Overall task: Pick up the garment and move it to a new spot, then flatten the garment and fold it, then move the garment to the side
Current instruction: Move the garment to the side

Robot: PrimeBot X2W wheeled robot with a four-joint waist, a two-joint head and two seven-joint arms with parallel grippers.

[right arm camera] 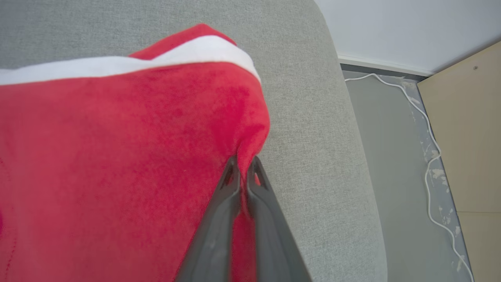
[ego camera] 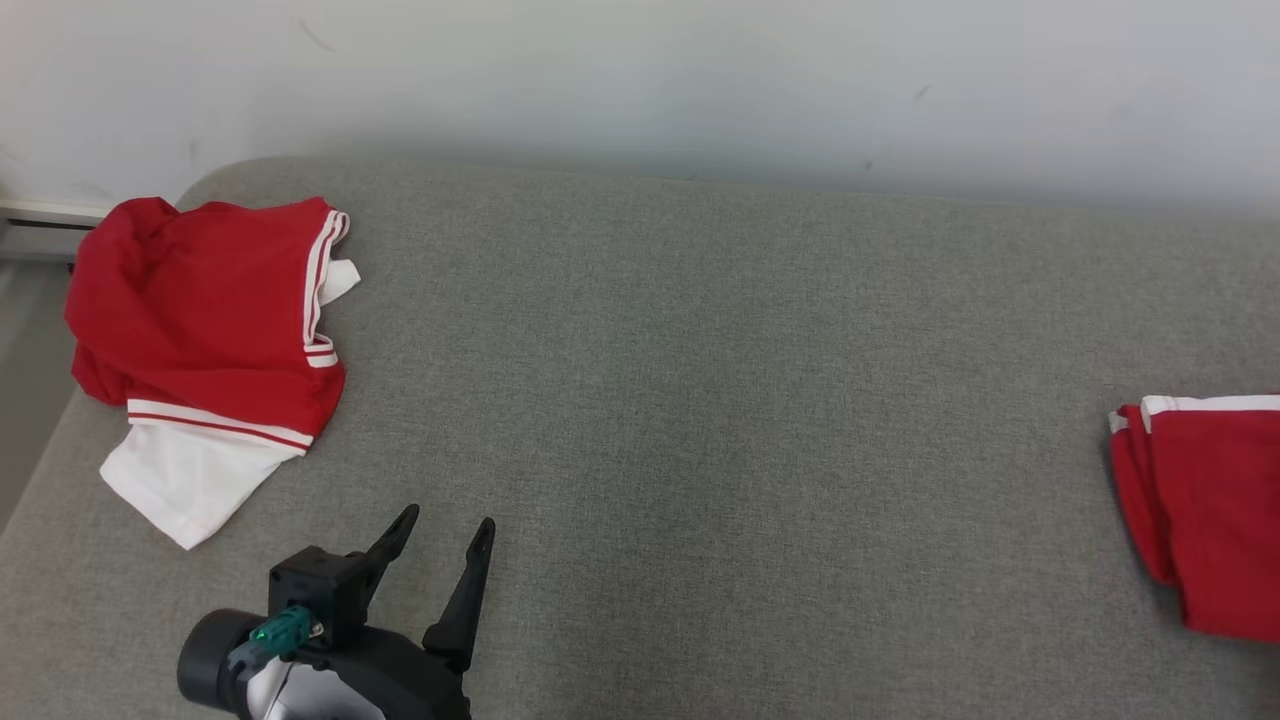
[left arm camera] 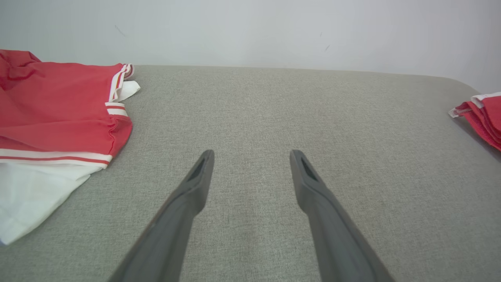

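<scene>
Over on the far left of the grey padded surface [ego camera: 760, 400] sits a crumpled red-and-white jersey [ego camera: 200, 310], with its white part spilling toward the near edge and its striped trim facing the middle. Just near-side and right of it, the left end effector [ego camera: 448, 518] hovers with its fingers spread wide and nothing between them, pointing out across bare fabric toward the wall [ego camera: 640, 80]. The middle stretch is plain grey upholstery.

Way off on the right edge lies the folded red garment [ego camera: 1215, 510]. Its white-banded end points at the wall, and what's visible runs far-to-near. The head view cuts it off, so I can't really call its true long axis. In the right wrist view, the right end effector [right arm camera: 243, 160] is pinched nearly closed on a fold at the garment's right-hand edge, near the surface's rounded corner. Past that there's grey floor [right arm camera: 391, 156] with a white cable [right arm camera: 426, 156] snaking along it.
</scene>
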